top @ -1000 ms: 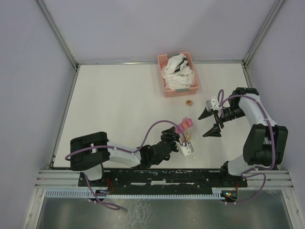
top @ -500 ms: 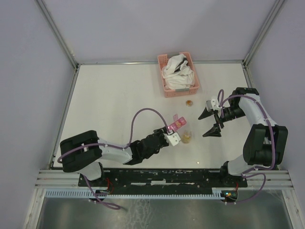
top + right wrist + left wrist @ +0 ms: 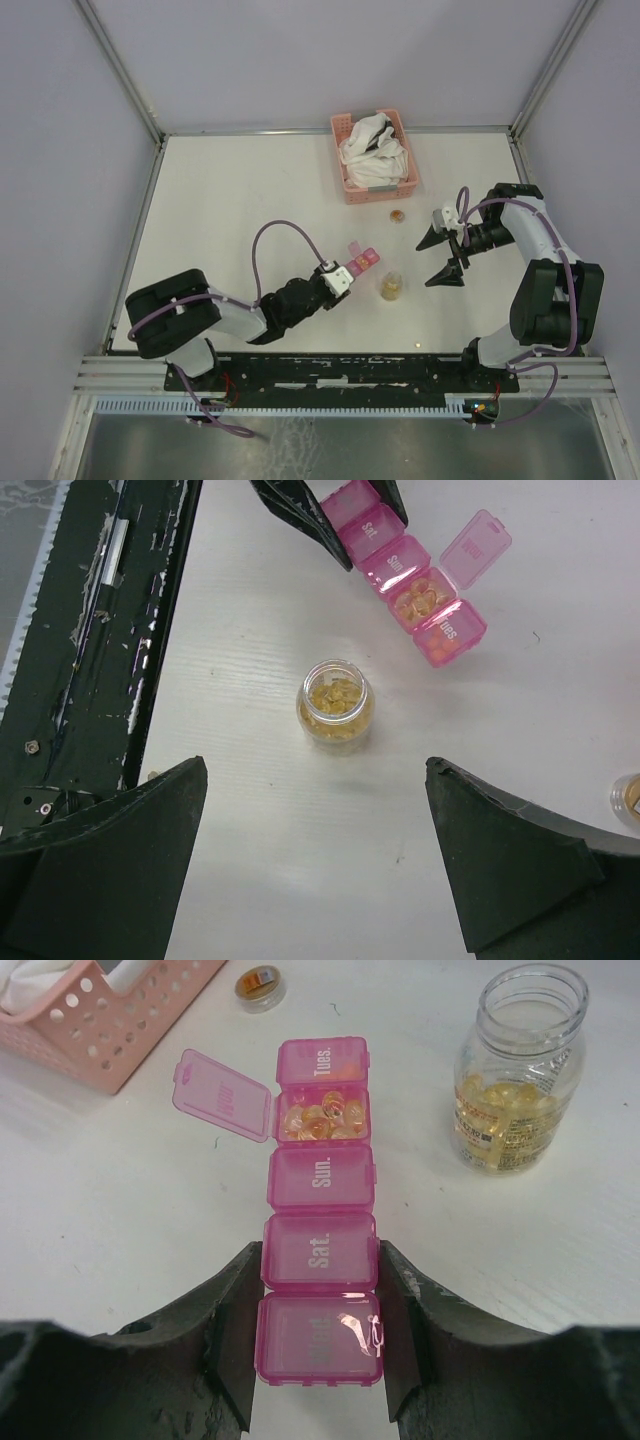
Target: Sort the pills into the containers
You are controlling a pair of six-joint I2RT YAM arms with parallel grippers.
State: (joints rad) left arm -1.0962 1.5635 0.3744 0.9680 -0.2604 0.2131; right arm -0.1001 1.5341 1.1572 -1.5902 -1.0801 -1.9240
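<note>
The magenta strip of containers is held level over the white table, left of the jar. One compartment has its flap open and holds amber pills; the others are closed. My left gripper is shut on the strip's near end, one finger on each long side. The strip also shows in the top view and the right wrist view. The clear jar of pills stands upright and uncapped, also seen in the top view. My right gripper is open and empty, hovering near the jar.
A pink lattice basket with white cloth stands at the back. The jar's small lid lies between basket and jar. The black base rail runs along the table's near edge.
My left arm has drawn back to the left, taking the pink strip away from the jar and setting it level. The jar now stands uncovered. The right arm has not moved.
</note>
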